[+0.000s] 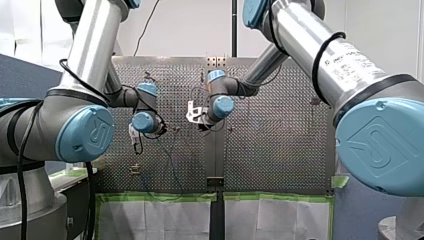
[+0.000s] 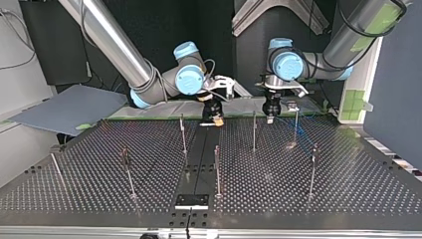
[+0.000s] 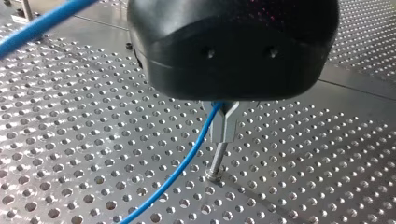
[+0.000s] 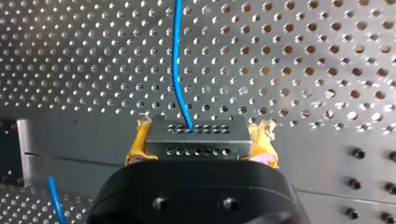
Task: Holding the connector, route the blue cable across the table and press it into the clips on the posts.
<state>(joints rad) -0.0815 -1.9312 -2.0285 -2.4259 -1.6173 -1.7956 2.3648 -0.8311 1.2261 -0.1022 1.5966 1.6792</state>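
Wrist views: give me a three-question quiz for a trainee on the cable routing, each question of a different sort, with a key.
1. True or false: my right gripper grips the connector between yellow pads.
2. Multiple choice: under my left gripper stands A) a post with a clip; B) a cup; C) a spool.
3. Fill in: the cable leaving the connector is ____ in colour.
Key: 1 true; 2 A; 3 blue.
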